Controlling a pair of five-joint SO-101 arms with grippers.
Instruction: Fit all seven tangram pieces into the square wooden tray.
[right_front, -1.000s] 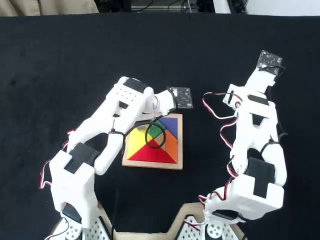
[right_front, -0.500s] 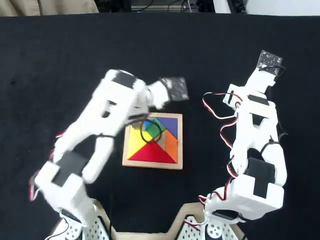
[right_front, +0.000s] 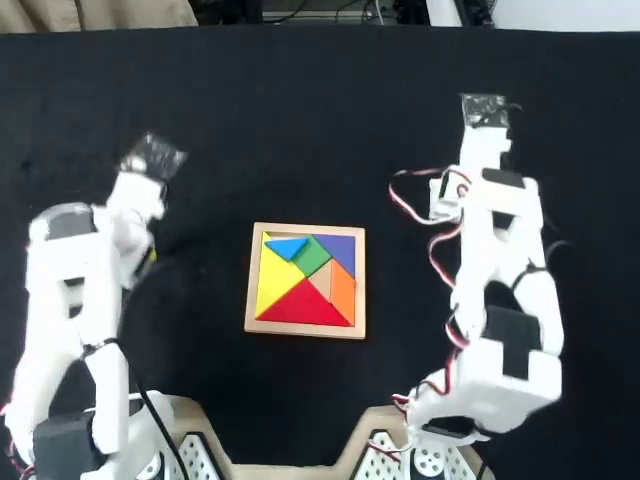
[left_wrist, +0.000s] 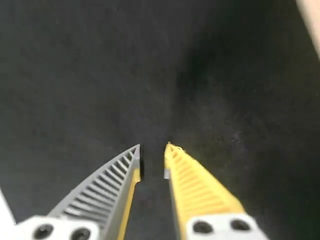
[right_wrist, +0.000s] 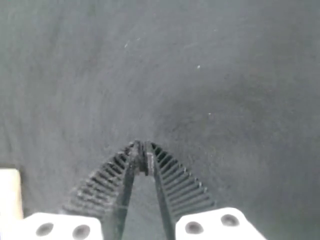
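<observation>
The square wooden tray (right_front: 305, 331) lies in the middle of the black table. Several coloured pieces lie flat inside it: a blue triangle (right_front: 288, 247), green (right_front: 313, 259), purple (right_front: 344, 247), yellow (right_front: 271, 287), red (right_front: 304, 306) and orange (right_front: 344, 291). Between them sits a small wood-coloured patch (right_front: 322, 285). My left arm (right_front: 75, 270) stands well left of the tray. Its gripper (left_wrist: 152, 149) hangs over bare cloth, grey and yellow tips almost together, holding nothing. My right arm (right_front: 490, 215) stands right of the tray, and its gripper (right_wrist: 143, 148) is shut and empty.
Black cloth covers the whole table (right_front: 320, 120). The arm bases (right_front: 290, 455) sit at the front edge. Red and white cables (right_front: 440, 250) hang along the right arm. A pale object (right_wrist: 9, 192) shows at the edge of the right wrist view.
My left arm has swung away from over the tray to the far left, uncovering the pieces. The right arm has shifted slightly up and to the left.
</observation>
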